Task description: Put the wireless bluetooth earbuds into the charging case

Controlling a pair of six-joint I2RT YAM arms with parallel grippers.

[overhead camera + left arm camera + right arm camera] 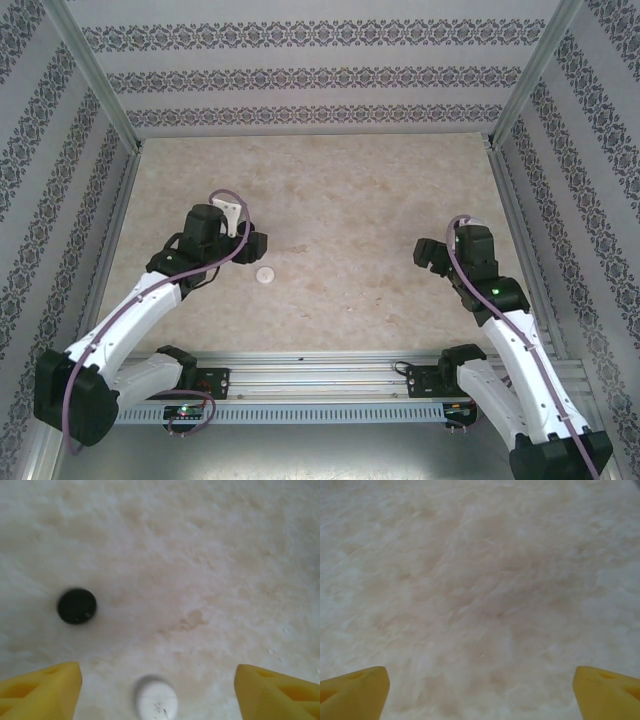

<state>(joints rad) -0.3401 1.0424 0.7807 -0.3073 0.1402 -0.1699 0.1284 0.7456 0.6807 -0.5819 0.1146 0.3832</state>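
While left gripper [157, 669] and right gripper [480, 672] hang spread and empty, we fear a careless descent skidding the white puck [156, 699], probably the case, lying at six o'clock between left fingers [40, 690].

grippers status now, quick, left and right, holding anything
left gripper: open, holding nothing
right gripper: open, holding nothing
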